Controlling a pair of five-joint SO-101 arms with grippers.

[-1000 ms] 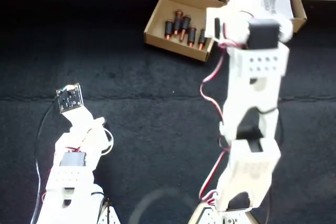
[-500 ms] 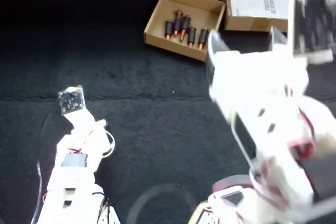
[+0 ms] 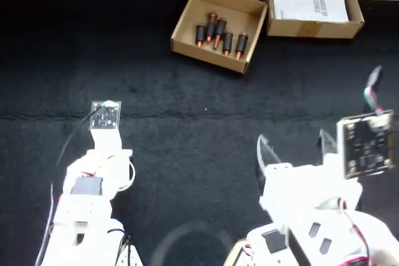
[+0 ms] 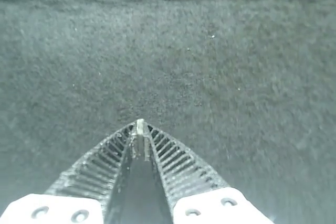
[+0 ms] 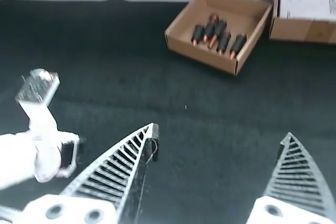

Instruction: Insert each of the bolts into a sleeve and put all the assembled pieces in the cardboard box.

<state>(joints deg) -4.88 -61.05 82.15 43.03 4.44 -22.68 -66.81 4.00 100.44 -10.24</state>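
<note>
Cardboard box (image 3: 209,57) far ahead of the wide, empty right gripper (image 5: 220,130) holds five assembled pieces (image 3: 218,32); left gripper (image 4: 139,127) closed. Seemingly only parking remains.

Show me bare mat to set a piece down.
The black felt mat is bare across the middle, from the cardboard box of sleeved bolts to the white left arm and right arm, and along the far left. Crowded: far right, where that box sits beside the paper-filled cardboard box.

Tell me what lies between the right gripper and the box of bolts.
Bare black mat from right gripper to box, seen in the right wrist view.
</note>
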